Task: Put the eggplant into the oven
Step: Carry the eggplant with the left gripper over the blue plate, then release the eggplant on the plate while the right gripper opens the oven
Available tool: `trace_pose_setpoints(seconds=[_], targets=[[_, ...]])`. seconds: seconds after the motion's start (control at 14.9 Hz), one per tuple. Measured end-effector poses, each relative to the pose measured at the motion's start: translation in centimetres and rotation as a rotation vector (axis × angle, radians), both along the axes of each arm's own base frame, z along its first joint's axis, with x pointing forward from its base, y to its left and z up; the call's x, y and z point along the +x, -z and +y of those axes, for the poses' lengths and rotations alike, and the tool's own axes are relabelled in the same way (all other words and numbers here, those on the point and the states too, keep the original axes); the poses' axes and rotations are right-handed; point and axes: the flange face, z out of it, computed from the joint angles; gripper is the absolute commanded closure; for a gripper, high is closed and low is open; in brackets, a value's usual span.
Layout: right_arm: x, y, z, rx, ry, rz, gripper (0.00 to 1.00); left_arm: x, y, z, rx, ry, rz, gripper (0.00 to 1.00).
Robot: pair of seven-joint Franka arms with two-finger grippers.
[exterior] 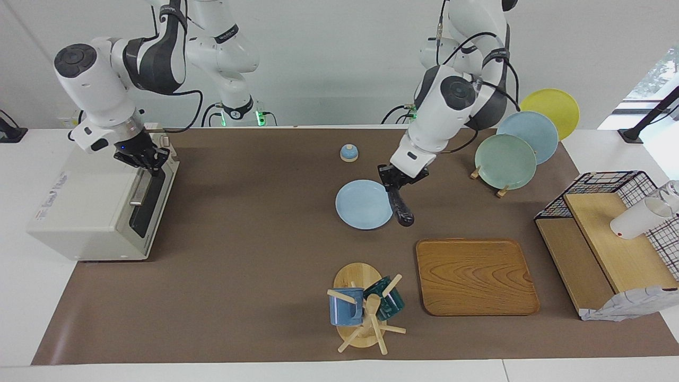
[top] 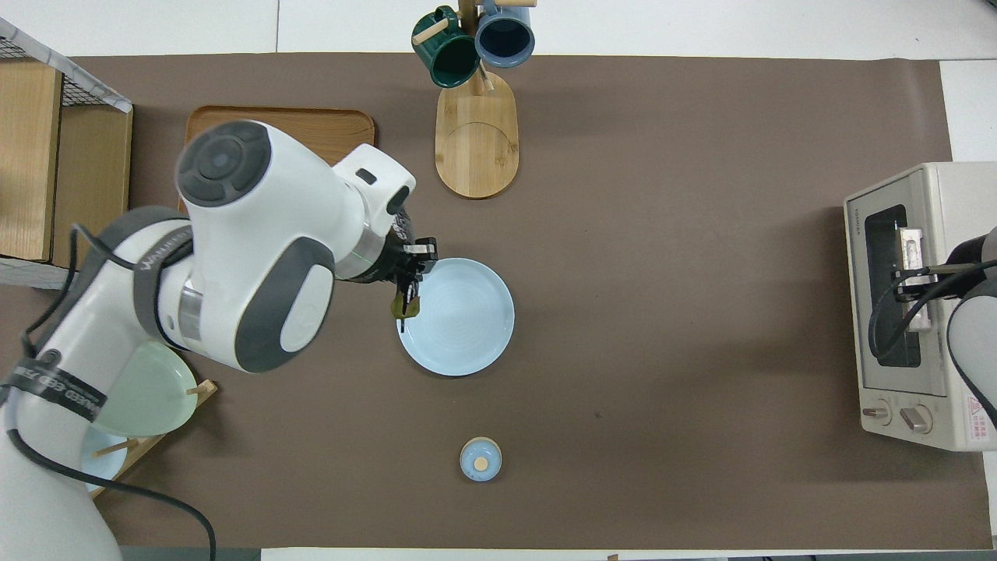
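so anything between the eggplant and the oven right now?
On the mat, nothing. The eggplant hangs from the left gripper by the blue plate. But the oven door looks shut, with the right gripper shut at its handle.

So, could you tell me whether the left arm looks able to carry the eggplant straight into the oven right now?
Probably not yet: the left gripper holds the eggplant beside the blue plate, but the oven door looks closed, with the right gripper at its handle.

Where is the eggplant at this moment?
The eggplant hangs from the left pincer, shut on its stem end, over the edge of the light blue plate at mid-table; the facing view shows it best.
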Motion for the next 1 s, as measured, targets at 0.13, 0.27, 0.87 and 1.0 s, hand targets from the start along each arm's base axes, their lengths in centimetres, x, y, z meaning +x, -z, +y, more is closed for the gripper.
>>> trace_pose_setpoints(seconds=[0.13,0.27,0.87,1.0], targets=[[-0.2,0.2,-0.7,0.001,-0.005,0.004,1.00,-2.6,2.8,-2.3,-0.005,0.007,-0.029,1.00],[-0.4,0.3,-1.6,0.002,0.003,0.008,1.00,-4.5,5.4,-3.4,-0.003,0.019,-0.042,1.00],[-1.0,1.3,-1.6,0.002,-0.001,-0.001,1.00,-8.2,9.9,-5.1,0.008,0.062,-0.053,1.00],[-1.1,1.6,-0.3,0.011,-0.021,-0.006,1.00,-8.2,10.3,-5.0,0.011,0.060,-0.049,0.43]])
